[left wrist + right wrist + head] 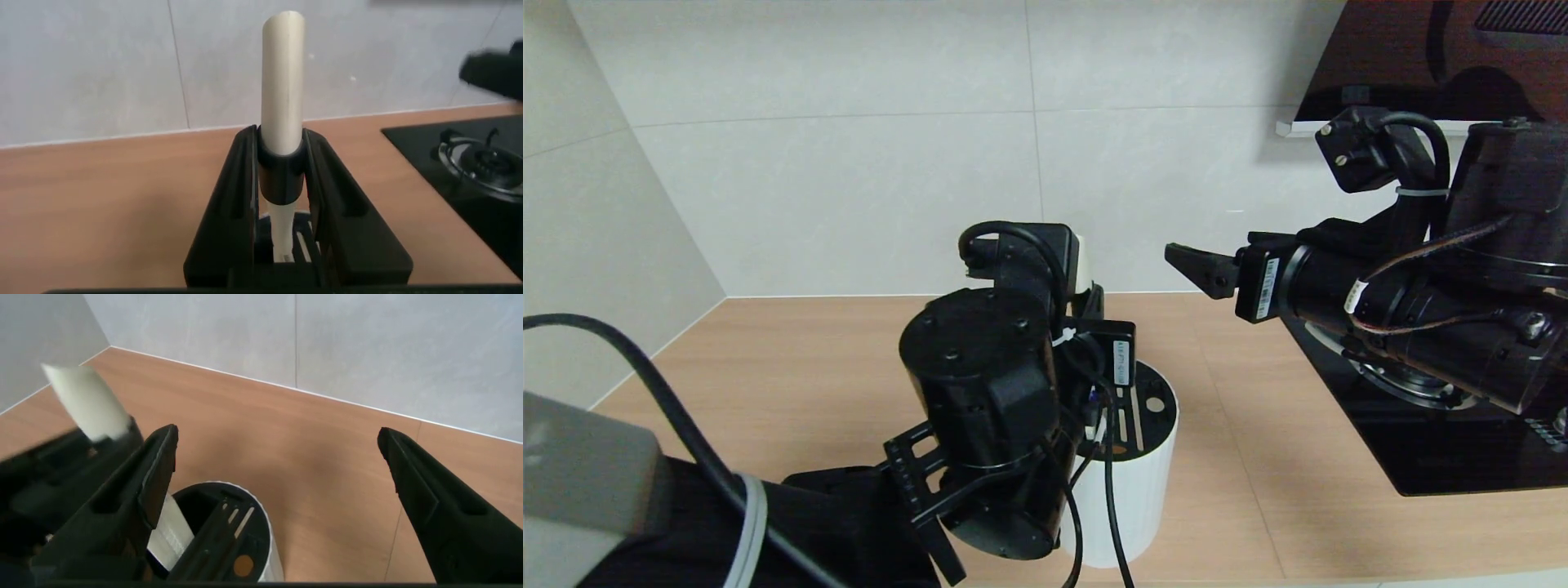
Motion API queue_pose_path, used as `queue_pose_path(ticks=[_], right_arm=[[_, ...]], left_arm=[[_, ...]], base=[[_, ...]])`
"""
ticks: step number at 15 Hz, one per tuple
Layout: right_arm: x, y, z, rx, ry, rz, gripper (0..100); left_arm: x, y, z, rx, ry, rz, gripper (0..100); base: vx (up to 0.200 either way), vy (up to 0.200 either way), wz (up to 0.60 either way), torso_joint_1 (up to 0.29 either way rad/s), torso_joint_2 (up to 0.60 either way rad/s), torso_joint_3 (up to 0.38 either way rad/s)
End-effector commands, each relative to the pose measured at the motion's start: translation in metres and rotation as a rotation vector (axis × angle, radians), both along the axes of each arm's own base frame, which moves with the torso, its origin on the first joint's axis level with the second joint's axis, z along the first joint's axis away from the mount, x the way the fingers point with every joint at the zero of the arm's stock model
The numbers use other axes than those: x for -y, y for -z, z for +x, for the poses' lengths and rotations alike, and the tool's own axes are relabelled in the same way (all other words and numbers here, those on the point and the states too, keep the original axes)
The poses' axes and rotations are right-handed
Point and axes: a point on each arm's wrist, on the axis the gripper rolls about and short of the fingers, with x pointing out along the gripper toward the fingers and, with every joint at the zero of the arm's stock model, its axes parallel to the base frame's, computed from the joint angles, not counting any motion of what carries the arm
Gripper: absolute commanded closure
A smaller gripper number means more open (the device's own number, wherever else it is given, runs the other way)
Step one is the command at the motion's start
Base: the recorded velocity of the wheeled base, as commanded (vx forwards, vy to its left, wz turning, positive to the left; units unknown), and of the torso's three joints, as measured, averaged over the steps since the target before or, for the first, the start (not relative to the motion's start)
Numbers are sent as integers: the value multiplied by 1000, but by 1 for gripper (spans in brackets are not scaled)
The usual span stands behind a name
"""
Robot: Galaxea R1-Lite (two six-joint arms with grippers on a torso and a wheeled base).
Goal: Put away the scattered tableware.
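Pinching with left gripper [282,167] a cream-handled utensil [283,73] upright over white holder [1143,490]; holding right gripper [276,441] wide open nearby. Probably inserting; next needing straight lowering into a slot.

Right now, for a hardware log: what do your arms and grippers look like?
The left arm and right arm are black, built of cylindrical segments, with black cables, white cable ties and small white labels. The left gripper and right gripper are black too; the right one's fingers taper.

No legible text; left-wrist sticker [1121,362], right-wrist sticker [1264,282]: print too small.
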Motion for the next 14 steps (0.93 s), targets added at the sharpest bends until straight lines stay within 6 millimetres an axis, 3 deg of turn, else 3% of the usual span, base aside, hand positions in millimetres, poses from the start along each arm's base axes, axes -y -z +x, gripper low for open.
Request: queue_pose_path(ticks=[1, 9, 14], right_arm=[[-1, 1, 1, -3, 0, -3, 0], [-1, 1, 1, -3, 0, -3, 0], [0, 0, 0, -1, 0, -1, 0]], left_arm=[[6, 10, 0, -14, 7, 11, 100], [12, 35, -3, -47, -2, 53, 100], [5, 49, -8, -78, 0, 105, 100]], base=[[0, 0, 0, 0, 0, 0], [0, 0, 0, 0, 0, 0], [0, 0, 0, 0, 0, 0]])
